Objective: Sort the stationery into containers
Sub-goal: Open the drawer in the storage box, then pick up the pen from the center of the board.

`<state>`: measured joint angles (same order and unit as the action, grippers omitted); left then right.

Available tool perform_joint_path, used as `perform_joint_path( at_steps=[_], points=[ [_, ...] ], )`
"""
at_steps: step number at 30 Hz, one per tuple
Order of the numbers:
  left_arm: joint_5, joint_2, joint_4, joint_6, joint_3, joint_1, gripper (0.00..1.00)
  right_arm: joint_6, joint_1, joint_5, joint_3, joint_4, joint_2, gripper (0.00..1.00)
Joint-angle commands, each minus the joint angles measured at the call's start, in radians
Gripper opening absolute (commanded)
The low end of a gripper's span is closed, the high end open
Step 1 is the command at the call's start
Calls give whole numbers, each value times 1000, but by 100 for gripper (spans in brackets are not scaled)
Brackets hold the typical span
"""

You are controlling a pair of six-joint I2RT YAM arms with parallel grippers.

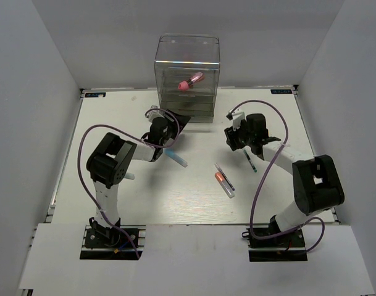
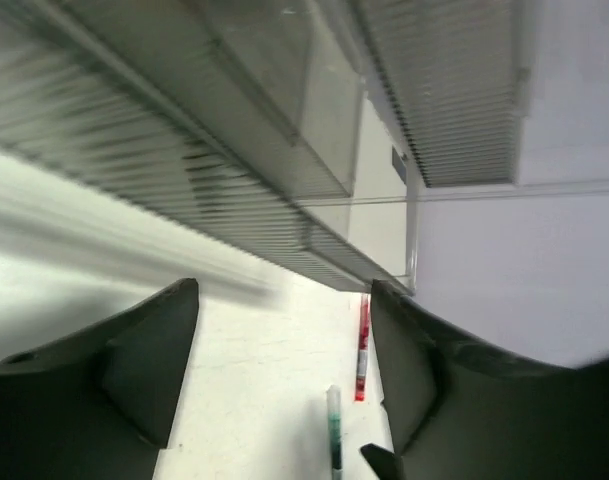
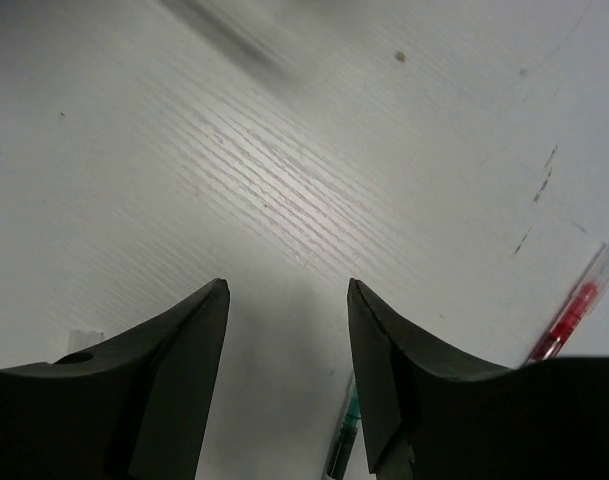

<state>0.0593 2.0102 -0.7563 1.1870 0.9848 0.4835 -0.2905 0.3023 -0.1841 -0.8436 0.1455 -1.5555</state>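
Observation:
The tall clear box [image 1: 188, 58] stands at the back of the table, with a stubby pink-red tube [image 1: 189, 82] inside it. My left gripper [image 1: 174, 123] is open and empty at the foot of the box; its wrist view shows the fingers [image 2: 164, 350] apart below the ribbed clear drawers [image 2: 314, 250]. My right gripper [image 1: 232, 137] is open and empty just above the table [image 3: 288, 285]. A blue-capped white marker [image 1: 175, 158], an orange-tipped clear pen [image 1: 223, 180] with a thin dark pen [image 1: 225, 176] beside it, and a green-inked dark pen [image 1: 250, 161] lie on the table.
A small pale bar [image 1: 131, 177] lies by the left arm. The red-orange pen [image 2: 363, 350] [image 3: 572, 318] and green pen [image 2: 334, 435] [image 3: 344, 440] show in both wrist views. Purple cables loop over both arms. White walls enclose the table.

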Motion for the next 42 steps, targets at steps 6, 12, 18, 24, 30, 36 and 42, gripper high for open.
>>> perform_joint_path(
  at_steps=[6, 12, 18, 24, 30, 36, 42],
  points=[
    [28, -131, 185, -40, 19, 6, 91, -32, -5, 138, -45, -185, -25, 57],
    [-4, -211, 356, -49, 18, -3, 100, -30, -9, 218, -37, -227, -43, 57],
    [5, -254, 719, -61, 129, -13, 100, -29, -22, 259, -28, -264, -41, 57],
    [-12, -254, 1041, -35, 229, -23, 100, -33, -49, 261, -32, -294, -66, 57],
    [-41, -275, 1054, -12, 230, -23, 100, -35, -98, 103, -83, -392, -113, 50],
    [-58, -206, 1277, -12, 406, -23, 100, -71, -124, -27, -123, -480, -161, 29],
    [-78, -180, 1293, -21, 436, -14, 100, -209, -114, -233, -166, -512, -160, 1]
  ],
)
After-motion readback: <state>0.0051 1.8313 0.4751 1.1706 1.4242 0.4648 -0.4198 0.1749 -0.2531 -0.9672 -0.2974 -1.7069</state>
